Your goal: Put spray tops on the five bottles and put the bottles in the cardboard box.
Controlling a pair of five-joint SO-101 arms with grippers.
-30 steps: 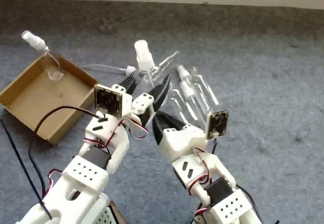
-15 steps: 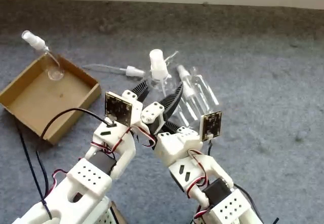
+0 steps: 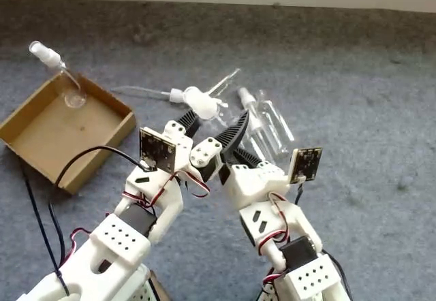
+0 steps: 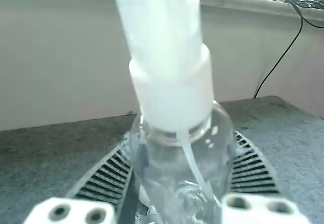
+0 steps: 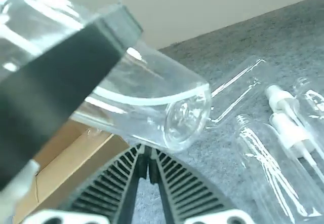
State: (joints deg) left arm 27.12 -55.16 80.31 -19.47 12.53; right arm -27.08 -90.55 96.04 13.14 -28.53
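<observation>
The left hand (image 3: 216,115) was pinching a clear bottle (image 4: 174,168) between its 2 black ribbed fingers, holding it off the grey carpeted bench (image 3: 354,97). A white spray top (image 4: 169,82) sat on the bottle's neck, and its thin dip tube ran down inside the clear body. From the high view the bottle was tipped over, its white top leaning toward the box side.

The right hand (image 5: 149,164) sat just beside and below it, fingers pressed together with nothing between them. The held bottle's round base hung just above those closed tips.

Just beyond both hands, a cluster of clear bottles (image 3: 269,120) lay flat on the bench. At least 1 of them wore a white top; I could not tell their count. A loose spray top (image 3: 176,95) lay near them, its tube trailing toward the box.

The cardboard box (image 3: 48,134) stood open, well apart on the left arm's side. 1 capped bottle (image 3: 65,80) stood tilted in its far corner, its top poking out over the rim.
</observation>
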